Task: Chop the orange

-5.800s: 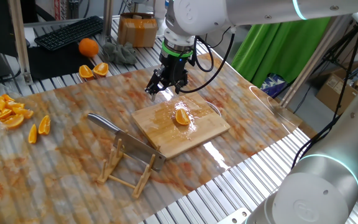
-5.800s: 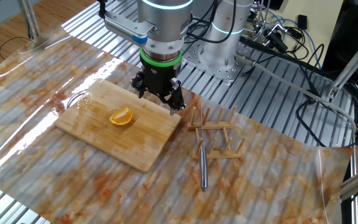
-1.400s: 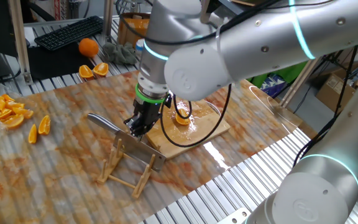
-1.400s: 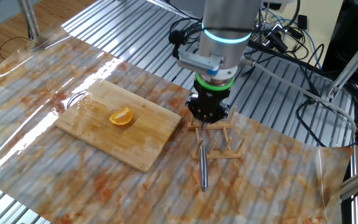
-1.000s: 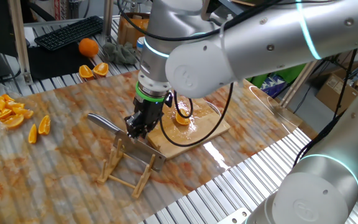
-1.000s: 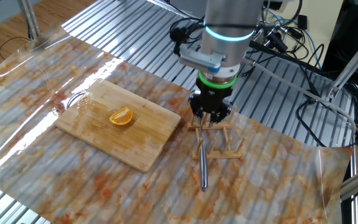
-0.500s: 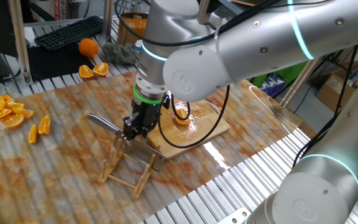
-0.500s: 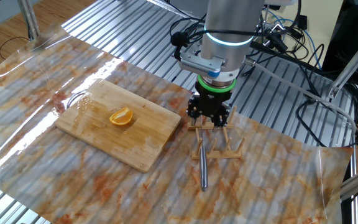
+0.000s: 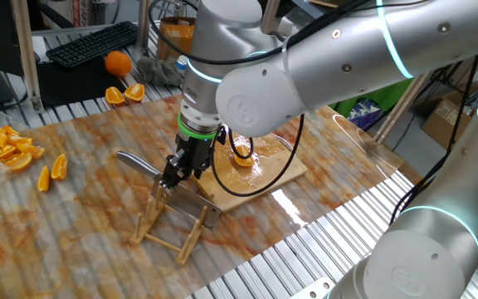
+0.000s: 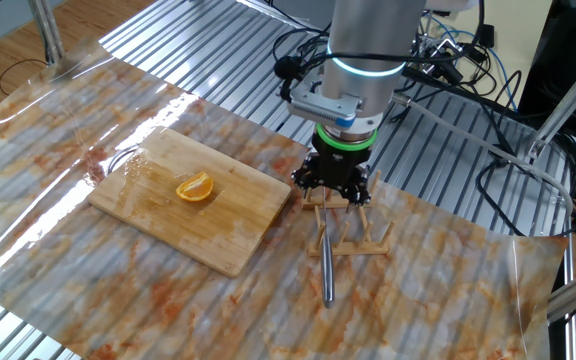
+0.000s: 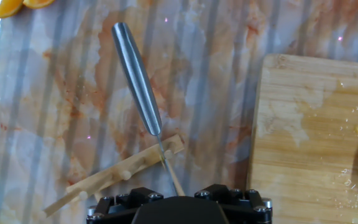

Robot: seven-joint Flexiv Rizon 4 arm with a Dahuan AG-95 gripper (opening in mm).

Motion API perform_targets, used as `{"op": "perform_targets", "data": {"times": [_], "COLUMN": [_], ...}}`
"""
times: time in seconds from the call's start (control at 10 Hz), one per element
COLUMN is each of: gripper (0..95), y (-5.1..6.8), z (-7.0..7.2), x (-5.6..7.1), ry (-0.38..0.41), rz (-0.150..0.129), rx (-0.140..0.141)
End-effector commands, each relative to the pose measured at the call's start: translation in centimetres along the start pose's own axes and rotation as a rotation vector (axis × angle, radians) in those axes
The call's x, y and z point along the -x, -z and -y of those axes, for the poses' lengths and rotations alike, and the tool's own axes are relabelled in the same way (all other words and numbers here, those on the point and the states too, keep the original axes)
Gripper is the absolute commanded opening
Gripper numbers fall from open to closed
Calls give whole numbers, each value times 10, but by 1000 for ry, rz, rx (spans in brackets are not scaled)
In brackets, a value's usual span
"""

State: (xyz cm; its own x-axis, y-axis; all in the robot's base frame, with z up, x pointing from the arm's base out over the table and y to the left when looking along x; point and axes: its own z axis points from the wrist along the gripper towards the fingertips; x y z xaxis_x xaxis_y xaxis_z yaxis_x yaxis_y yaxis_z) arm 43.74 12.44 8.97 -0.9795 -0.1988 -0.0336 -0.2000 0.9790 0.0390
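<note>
Now spread fingers (image 10: pixel 333 195) over knife (image 11: pixel 137 78) in wooden rack (image 10: pixel 345 232), orange (image 10: pixel 195 188) alone on cutting board (image 10: pixel 158 215).

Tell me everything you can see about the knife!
The knife is all shiny grey metal, with a long rounded handle that narrows toward the blade. It rests on a small wooden rack made of thin sticks, which stands on the marbled table cover beside the wooden cutting board. In the hand view the blade shows edge-on as a thin line running back under the gripper, while the handle sticks out past the rack. The gripper's jaws are low over the blade end; whether they touch the knife cannot be told.
</note>
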Motion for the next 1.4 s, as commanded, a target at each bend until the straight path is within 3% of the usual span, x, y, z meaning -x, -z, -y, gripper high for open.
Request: {"op": "perform_targets", "data": {"times": [0.1,0.2,0.3,1.4], "gripper": [760,760,570,570], "y": [2,0,-1,-3], "z": [0,1,2,4], "x": [-2,-2,-2,-1], "ry": [-3,-7,-10,-55], "rz": [-6,-8,-12,-7], "rx": [-1,0,0,4]}}
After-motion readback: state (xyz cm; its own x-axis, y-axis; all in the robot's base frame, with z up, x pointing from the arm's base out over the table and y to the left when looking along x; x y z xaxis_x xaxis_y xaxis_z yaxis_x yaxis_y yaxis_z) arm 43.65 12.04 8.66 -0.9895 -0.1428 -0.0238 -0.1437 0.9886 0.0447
